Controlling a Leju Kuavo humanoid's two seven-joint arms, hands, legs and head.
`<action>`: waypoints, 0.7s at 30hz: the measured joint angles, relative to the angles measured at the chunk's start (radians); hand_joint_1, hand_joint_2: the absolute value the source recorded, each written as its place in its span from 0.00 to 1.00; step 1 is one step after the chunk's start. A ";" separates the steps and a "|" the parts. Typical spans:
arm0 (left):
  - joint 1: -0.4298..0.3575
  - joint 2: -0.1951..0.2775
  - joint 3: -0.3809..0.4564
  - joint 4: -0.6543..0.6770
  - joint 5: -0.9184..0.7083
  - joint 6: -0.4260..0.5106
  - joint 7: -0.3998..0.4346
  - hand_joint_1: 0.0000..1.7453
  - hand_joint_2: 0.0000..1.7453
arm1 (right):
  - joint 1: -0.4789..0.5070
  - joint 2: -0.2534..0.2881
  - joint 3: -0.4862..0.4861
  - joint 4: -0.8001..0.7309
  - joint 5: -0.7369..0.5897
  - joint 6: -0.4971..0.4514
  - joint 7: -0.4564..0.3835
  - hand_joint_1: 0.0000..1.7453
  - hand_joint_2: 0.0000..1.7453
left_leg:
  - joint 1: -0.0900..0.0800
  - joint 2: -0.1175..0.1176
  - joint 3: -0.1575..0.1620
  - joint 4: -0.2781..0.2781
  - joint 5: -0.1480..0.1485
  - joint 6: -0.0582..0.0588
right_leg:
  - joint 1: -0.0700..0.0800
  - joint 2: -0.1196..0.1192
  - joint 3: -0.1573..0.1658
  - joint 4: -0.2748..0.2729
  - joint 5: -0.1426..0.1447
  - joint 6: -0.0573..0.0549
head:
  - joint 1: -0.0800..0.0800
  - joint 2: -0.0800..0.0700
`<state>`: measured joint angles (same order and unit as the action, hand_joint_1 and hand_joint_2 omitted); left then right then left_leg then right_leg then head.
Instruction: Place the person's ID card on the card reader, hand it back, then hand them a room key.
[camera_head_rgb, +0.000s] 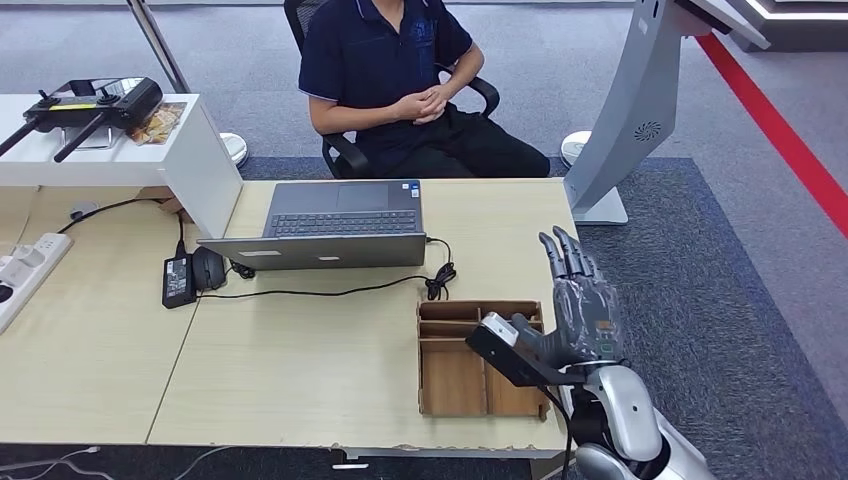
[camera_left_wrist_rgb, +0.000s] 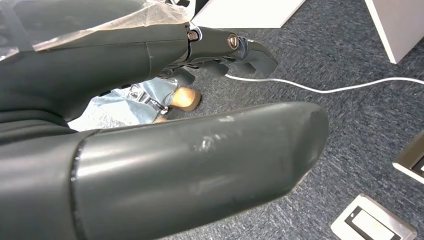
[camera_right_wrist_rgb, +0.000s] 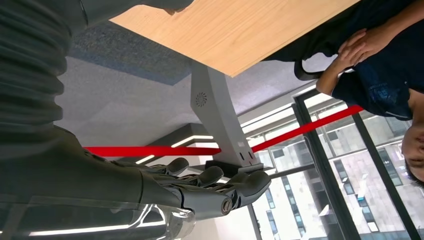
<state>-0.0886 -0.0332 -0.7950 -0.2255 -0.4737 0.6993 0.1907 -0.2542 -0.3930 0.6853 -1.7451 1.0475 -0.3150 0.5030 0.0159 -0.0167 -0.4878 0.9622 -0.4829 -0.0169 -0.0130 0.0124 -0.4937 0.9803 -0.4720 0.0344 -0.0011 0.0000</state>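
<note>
Right hand is hovering empty, fingers extended, at lower right over the desk edge; the seated person's hands are lying well ahead, upper centre; no ID card visible.

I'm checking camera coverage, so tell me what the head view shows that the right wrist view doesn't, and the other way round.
The head view alone shows the laptop, the wooden tray, the power strip and the black controller. The right wrist view alone shows tall windows behind the person. Both share the right hand with fingers extended, the seated person with clasped hands, the table and the red floor stripe.
</note>
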 joint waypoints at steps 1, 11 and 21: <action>0.000 0.000 0.000 0.000 -0.001 0.000 0.000 0.00 0.00 | 0.000 0.001 0.005 0.000 -0.004 0.000 -0.002 0.00 1.00 | 0.000 0.000 0.000 0.000 0.000 0.000 | 0.000 0.000 0.000 0.000 0.000 0.000 | 0.000 0.000; 0.000 0.000 0.000 0.000 -0.003 0.000 0.000 0.00 0.00 | -0.004 0.015 0.047 0.018 -0.033 -0.004 -0.012 0.00 1.00 | 0.000 0.000 0.000 0.000 0.000 0.000 | 0.000 0.000 0.000 0.000 0.000 0.000 | 0.000 0.000; 0.000 0.000 0.000 0.000 -0.006 0.000 0.000 0.00 0.00 | -0.011 0.024 0.080 0.047 -0.052 -0.003 -0.021 0.00 1.00 | 0.000 0.000 0.000 0.000 0.000 0.000 | 0.000 0.000 0.000 0.000 0.000 0.000 | 0.000 0.000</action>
<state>-0.0886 -0.0330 -0.7950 -0.2255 -0.4799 0.6992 0.1907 -0.2656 -0.3690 0.7650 -1.6980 0.9951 -0.3181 0.4822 0.0159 -0.0167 -0.4878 0.9622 -0.4829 -0.0169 -0.0129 0.0124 -0.4937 0.9803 -0.4720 0.0344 -0.0011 0.0000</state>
